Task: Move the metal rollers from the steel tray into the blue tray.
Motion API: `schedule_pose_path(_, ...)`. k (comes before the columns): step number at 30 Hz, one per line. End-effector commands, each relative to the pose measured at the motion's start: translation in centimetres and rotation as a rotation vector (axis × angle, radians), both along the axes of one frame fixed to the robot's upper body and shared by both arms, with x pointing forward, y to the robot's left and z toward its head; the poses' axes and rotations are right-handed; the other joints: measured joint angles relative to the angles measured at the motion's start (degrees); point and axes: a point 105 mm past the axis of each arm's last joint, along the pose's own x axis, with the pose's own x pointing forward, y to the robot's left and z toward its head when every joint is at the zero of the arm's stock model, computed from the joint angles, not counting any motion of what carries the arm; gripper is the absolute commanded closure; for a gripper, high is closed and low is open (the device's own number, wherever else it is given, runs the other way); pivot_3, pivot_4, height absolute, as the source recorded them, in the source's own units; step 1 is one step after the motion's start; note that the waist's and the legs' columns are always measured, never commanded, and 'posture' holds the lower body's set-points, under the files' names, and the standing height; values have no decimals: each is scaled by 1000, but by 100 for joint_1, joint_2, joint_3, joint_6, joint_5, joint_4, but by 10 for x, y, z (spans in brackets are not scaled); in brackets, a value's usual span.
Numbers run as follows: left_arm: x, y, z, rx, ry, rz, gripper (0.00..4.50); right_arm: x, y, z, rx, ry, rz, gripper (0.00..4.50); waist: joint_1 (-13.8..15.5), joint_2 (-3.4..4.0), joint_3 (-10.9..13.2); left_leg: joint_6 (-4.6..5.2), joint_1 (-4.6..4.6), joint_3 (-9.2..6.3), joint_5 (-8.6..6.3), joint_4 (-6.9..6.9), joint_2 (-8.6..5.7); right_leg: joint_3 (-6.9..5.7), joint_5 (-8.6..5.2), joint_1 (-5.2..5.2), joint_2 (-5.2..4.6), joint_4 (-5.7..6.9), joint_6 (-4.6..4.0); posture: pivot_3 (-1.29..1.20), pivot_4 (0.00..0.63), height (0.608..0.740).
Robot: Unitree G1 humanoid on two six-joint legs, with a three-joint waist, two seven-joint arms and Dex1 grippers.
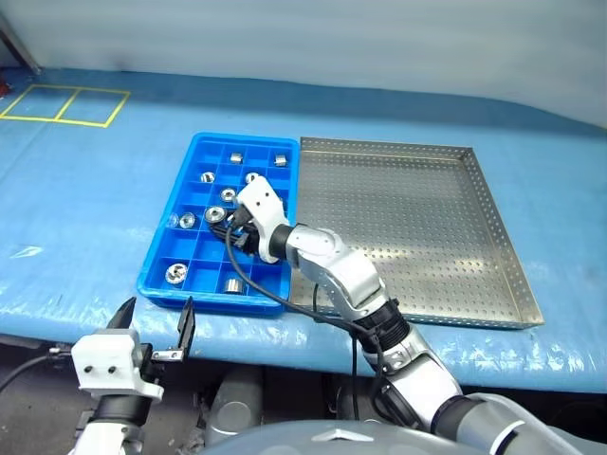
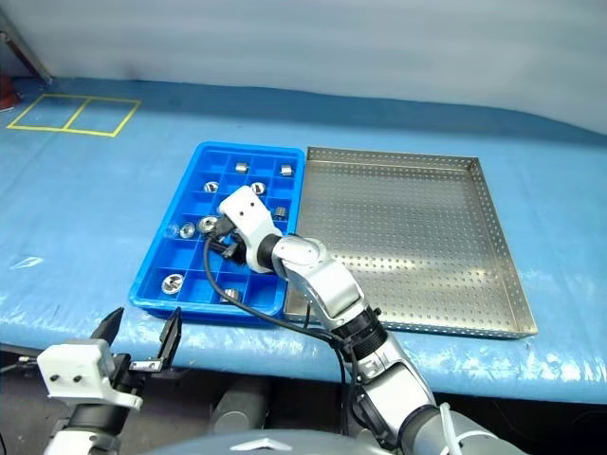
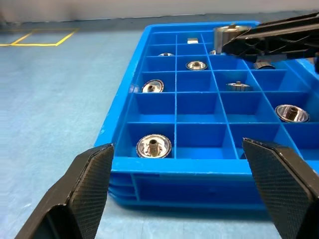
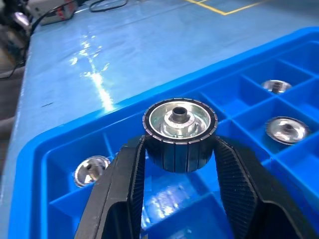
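Nearest the head camera, the left gripper (image 1: 156, 320) hangs just off the near edge of the table, its two black fingers spread wide apart with nothing between them; it sits in front of the near left corner of the blue tray (image 1: 156, 281).

From the left wrist view, the blue tray (image 3: 174, 167) lies straight ahead past those spread fingers (image 3: 82, 189), with a roller (image 3: 153, 146) in its nearest corner compartment and more rollers scattered through the cells farther in.

Over the middle of the blue tray, the right gripper (image 4: 179, 167) is clamped on one metal roller (image 4: 180, 132). That roller is held clear above the compartments, its holed face turned up, with a black finger pressed against each side. In the head views the right arm reaches across from the steel tray's side, and its white wrist housing (image 1: 258, 204) hovers over the blue tray's centre rows.

Several other metal rollers already lie in separate cells of the blue tray, for instance one at the near left (image 1: 176, 274), one beside it toward the steel tray (image 1: 232, 284), and two along the far row (image 1: 235, 155).

Just beside the blue tray, on its right, the steel tray (image 1: 427, 275) rests on the blue table cover (image 1: 76, 209), the two trays' long edges touching or nearly so. Its perforated floor shows no rollers.
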Motion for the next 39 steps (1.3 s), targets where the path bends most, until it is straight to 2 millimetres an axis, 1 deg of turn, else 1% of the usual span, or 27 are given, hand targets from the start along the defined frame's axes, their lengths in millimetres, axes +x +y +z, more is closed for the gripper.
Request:
schedule_pose_path(1, -3, -4, 16, 17, -64, 5, 0, -8, 11, 6, 25, -28, 62, 2777, 76, 1, 1, 0, -2, 2, 0, 0, 0, 1, 0, -3, -1, -1, 0, 530, 150, 740)
schedule_pose_path(4, -4, -4, 16, 19, -66, 7, 0, -10, 13, -12, -15, 7, 67, 2777, 168, 1, 1, 0, -5, 3, 0, 0, -1, 1, 0, -9, -1, -2, 0, 528, 150, 740)
schedule_pose_path(6, -3, -5, 16, 21, -68, 4, 0, -8, 11, -20, -35, 17, 55, 2777, 211, 1, 1, 0, -5, 3, 0, -1, 0, 1, -1, -12, -1, -2, -1, 525, 150, 740)
schedule_pose_path(10, 2, -7, 17, 19, -73, -24, 0, -2, 2, -31, -57, 51, 17, 2777, 233, 1, 1, -1, -6, 4, -1, -1, -1, 1, -1, -14, -1, -2, -1, 490, 150, 740)
schedule_pose_path(13, 6, -9, 16, 17, -77, -48, 0, 2, -4, -33, -62, 59, -14, 2777, 228, 1, 1, -1, -6, 3, 0, -2, 0, 0, -1, -13, -1, -1, -1, 473, 150, 740)
schedule_pose_path(14, 7, -9, 16, 17, -77, -56, 0, 3, -5, -33, -61, 58, -22, 2040, 220, 2, 1, -1, -5, 4, 0, -1, 0, 0, -1, -13, -1, -2, -1, 452, 150, 740)
schedule_pose_path(17, 12, -11, 16, 17, -79, -87, 0, 6, -11, -29, -52, 51, -51, 1211, 205, 3, 1, -1, -4, 4, 0, -1, 0, 0, -1, -13, -1, -1, -1, 413, 150, 740)
schedule_pose_path(18, 14, -11, 16, 18, -80, -96, 0, 6, -12, -26, -48, 43, -57, 819, 194, 3, 0, -1, -4, 4, 0, -2, 0, 0, -1, -14, -1, -1, -1, 396, 150, 740)
schedule_pose_path(20, 17, -11, 17, 22, -84, -115, 0, 6, -17, -19, -34, 24, -64, 208, 163, 4, 1, -1, -4, 6, 0, -1, 0, 1, -1, -13, -1, -2, -1, 362, 150, 740)
schedule_pose_path(23, 25, -7, 20, 38, -93, -145, 0, 6, -31, -1, 10, -18, -74, 208, 93, 4, 2, -1, -7, 5, 0, -1, 0, 0, -1, -13, -1, -1, -1, 288, 150, 740)
schedule_pose_path(25, 32, -4, 23, 57, -99, -171, 0, 7, -44, 10, 32, -48, -88, 208, 25, 8, 4, -1, -9, 6, 0, -1, 0, 0, -1, -13, -2, -1, -1, 247, 150, 740)
schedule_pose_path(27, 39, -1, 26, 73, -104, -198, 0, 9, -58, 17, 38, -74, -117, 208, -81, 8, 3, -2, -8, 5, 0, -1, 0, -1, -1, -12, -1, 0, -1, 205, 150, 740)
schedule_pose_path(28, 42, 1, 27, 79, -107, -210, 0, 10, -64, 19, 38, -83, -130, 208, -153, 8, 2, -2, -7, 5, 1, -1, 0, -1, 0, -10, -1, 1, 0, 164, 150, 740)
schedule_pose_path(31, 57, 3, 33, 103, -125, -264, 0, 11, -90, 23, 22, -120, -203, 208, -386, 7, -1, -2, -2, 10, 1, -1, 1, 3, 0, -3, -2, 1, 0, 73, 150, 740)
schedule_pose_path(34, 74, 3, 37, 114, -140, -302, 0, 10, -113, 23, 14, -133, -279, 208, -577, 7, -2, -2, -2, 10, 1, -1, 0, 3, 3, -4, -1, 5, 1, 1, 150, 740)
schedule_pose_path(39, 98, -3, 39, 127, -147, -358, 0, 4, -139, 19, 4, -132, -375, 208, -967, 7, -6, -2, 1, 11, 1, 3, 0, 8, 11, 3, -1, 9, 14, -74, 150, 740)
